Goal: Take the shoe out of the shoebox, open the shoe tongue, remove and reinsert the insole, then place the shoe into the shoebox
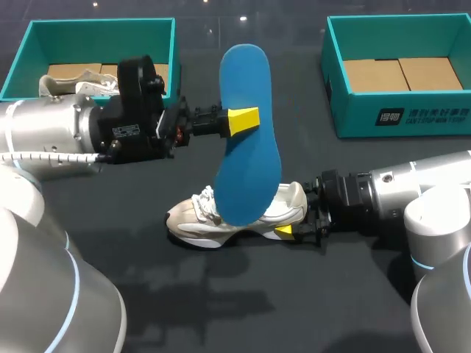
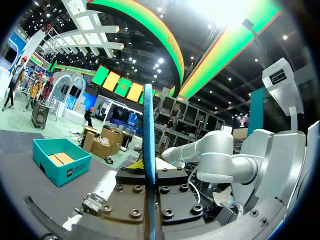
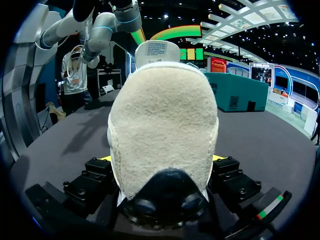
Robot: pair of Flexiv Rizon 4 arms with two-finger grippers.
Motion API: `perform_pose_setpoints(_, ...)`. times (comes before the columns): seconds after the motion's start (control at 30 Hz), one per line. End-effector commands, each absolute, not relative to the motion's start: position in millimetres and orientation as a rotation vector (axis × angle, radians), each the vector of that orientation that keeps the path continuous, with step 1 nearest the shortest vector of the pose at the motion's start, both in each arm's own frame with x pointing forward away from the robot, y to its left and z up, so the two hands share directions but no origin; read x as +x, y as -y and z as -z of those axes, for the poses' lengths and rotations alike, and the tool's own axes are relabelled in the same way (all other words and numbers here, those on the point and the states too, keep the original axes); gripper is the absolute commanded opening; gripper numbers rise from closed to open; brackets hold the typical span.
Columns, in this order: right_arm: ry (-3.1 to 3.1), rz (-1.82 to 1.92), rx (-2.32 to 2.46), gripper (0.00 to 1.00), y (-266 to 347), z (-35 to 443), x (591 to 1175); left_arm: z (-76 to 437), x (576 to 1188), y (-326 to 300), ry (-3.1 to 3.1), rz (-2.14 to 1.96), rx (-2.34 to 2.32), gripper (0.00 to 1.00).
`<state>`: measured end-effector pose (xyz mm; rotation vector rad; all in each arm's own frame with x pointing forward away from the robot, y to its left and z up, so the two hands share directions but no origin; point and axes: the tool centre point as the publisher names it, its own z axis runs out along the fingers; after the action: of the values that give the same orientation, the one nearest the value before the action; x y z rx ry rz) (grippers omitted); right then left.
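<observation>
Left claw (image 1: 243, 120): closed flat on the blue insole (image 1: 249, 169), one finger on each face, near mid-length. The insole stands nearly upright, heel end high, toe end low in front of the shoe's opening. In the left wrist view it shows edge-on, a thin blue line running out from between the fingers.

Right claw (image 1: 288, 229): clamped on the heel of the shoe (image 1: 199, 220), fingers at either side of the heel cup. The cream trainer rests sole-down on the table (image 1: 221, 309), toe toward my left, between the two boxes and outside both.

Handling, in my judgement: the insole is light, thin foam that bends readily. The mid-length pinch suits carrying, but the free end may buckle when fed into the shoe, so a hold nearer the leading end would steer better. The shoe's upper is soft, with a fleecy heel lining. The firm heel counter is the soundest place to hold it, as it is held now.

Beyond: the left shoebox (image 1: 96, 29) holds a second shoe (image 1: 73, 82). The right shoebox (image 1: 397, 118) shows only its cardboard floor.

Partly hidden: the insole hides the shoe's opening and tongue in the head view, but the right wrist view shows the tongue standing up. The right claw's far finger is hidden behind the heel in the head view. My left arm covers part of the left shoebox.
</observation>
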<state>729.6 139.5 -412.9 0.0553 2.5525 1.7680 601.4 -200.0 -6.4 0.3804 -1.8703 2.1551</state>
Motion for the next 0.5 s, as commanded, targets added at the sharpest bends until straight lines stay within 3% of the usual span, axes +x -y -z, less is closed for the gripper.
perform_pose_setpoints(0.03,-2.555,-1.762,0.056,0.00,-140.3,412.1,728.0,0.7,595.2,198.7,1.865,-2.172,0.402,0.00)
perform_pose_setpoints(0.5,-2.555,-1.762,0.056,0.00,-140.3,412.1,728.0,-8.8,600.4,192.7,1.844,-2.121,0.386,0.00)
